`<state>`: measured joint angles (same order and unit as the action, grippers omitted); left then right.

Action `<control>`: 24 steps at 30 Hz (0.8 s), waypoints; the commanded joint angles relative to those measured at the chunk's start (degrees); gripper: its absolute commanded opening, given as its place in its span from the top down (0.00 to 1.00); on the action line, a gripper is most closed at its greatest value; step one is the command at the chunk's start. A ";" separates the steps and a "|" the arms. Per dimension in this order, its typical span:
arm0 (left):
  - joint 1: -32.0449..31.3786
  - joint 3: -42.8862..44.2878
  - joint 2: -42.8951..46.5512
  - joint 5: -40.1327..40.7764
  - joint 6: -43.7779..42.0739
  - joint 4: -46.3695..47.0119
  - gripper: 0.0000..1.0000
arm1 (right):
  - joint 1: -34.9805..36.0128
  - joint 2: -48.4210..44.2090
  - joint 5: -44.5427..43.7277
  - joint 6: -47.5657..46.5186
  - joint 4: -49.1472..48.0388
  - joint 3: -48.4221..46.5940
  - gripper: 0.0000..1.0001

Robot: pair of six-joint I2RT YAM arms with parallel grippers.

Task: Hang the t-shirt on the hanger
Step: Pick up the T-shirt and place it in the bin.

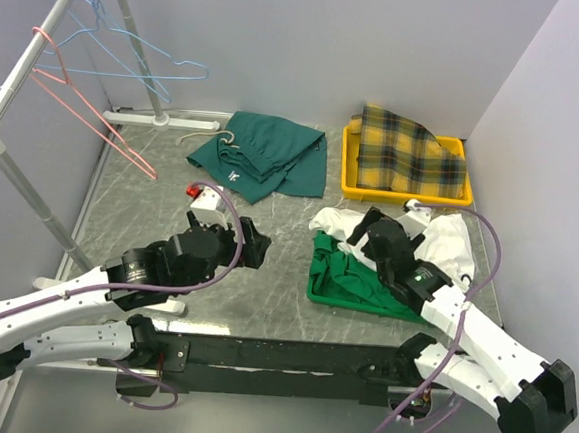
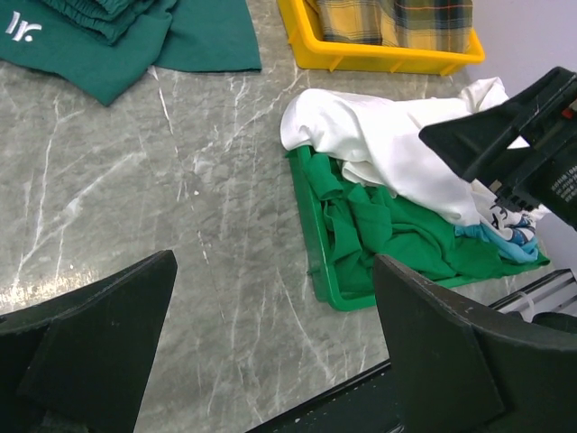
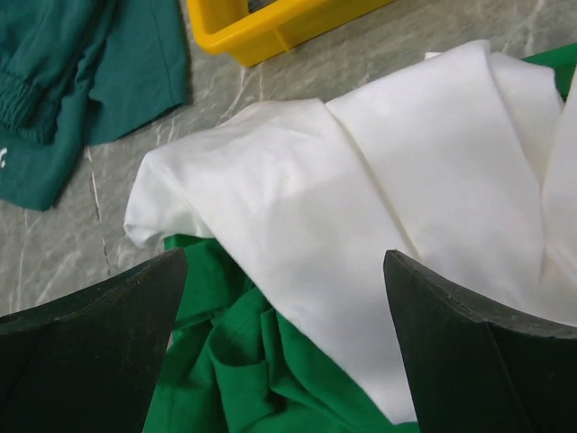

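The white t-shirt (image 1: 450,241) lies crumpled on a bright green cloth (image 1: 350,276) in a green tray (image 1: 314,279) at the right. It also shows in the left wrist view (image 2: 388,144), with a bit of blue print (image 2: 514,236), and in the right wrist view (image 3: 379,180). The pink-red hanger (image 1: 124,146) hangs from the rack at far left. My right gripper (image 1: 360,232) is open and empty just above the t-shirt's left edge (image 3: 284,271). My left gripper (image 1: 259,246) is open and empty over the bare table (image 2: 275,271), left of the tray.
Light blue wire hangers (image 1: 122,55) hang on the rack (image 1: 8,94) at back left. A dark green garment (image 1: 264,154) lies at the back centre. A yellow tray (image 1: 350,186) with yellow plaid cloth (image 1: 410,151) stands at back right. Walls close the back and right.
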<state>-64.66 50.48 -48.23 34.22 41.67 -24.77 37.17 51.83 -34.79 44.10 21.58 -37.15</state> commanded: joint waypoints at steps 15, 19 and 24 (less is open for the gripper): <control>-0.20 -0.82 0.94 -1.79 -0.01 3.15 0.04 | -4.47 27.96 5.61 -5.34 -7.53 -8.56 0.16; -0.20 -0.21 1.03 -1.52 -0.10 2.72 0.04 | -4.56 24.56 2.36 -4.90 -6.38 -7.77 0.55; -0.20 0.58 1.29 -1.52 -0.18 2.71 0.04 | -4.56 15.33 -3.53 -6.91 1.59 -13.91 1.00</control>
<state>-64.66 49.67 -47.72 32.93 41.63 -23.79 32.38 74.83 -30.92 38.61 17.32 -43.86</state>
